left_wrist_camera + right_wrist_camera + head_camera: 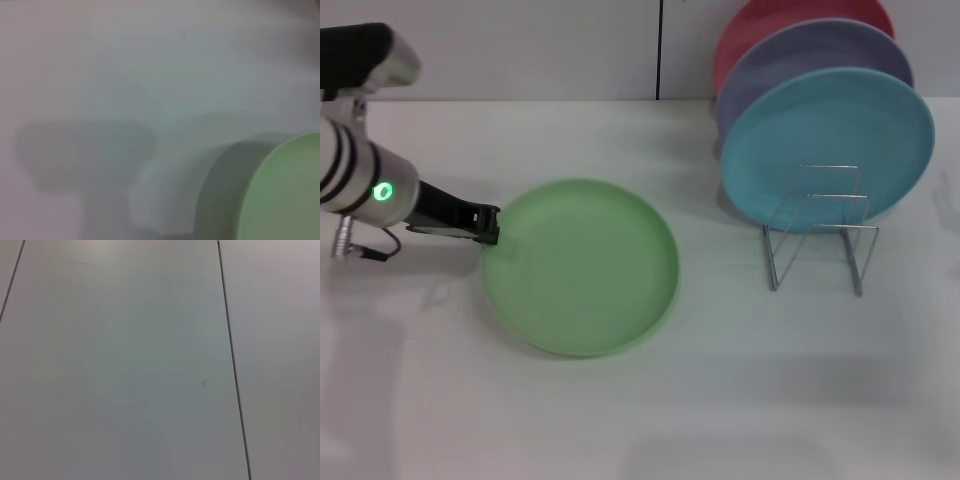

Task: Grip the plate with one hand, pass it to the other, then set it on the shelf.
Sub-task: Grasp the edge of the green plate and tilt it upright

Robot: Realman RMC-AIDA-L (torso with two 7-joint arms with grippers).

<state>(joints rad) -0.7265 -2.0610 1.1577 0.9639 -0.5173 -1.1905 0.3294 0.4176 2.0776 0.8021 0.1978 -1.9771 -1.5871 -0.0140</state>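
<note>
A broad white table (650, 420) fills the space, matte and evenly lit, with soft grey shadows on it. Behind it stands a pale wall (520, 50) split by a thin dark vertical seam (659, 50); the same panelling shows elsewhere.

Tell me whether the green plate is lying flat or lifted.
Lying flat on the table: the green plate rests there, left pincer at its rim.

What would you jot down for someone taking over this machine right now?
Left claw: at the green plate's left rim, apparently pinching it.
Right claw: out of sight.
Plate seems to lie flat on the table.
The wire shelf stands to its right, its front slots free, with blue, lavender and red plates behind.
Done: rim reached.
Left: lift, pass to the other claw, set on the shelf.
</note>
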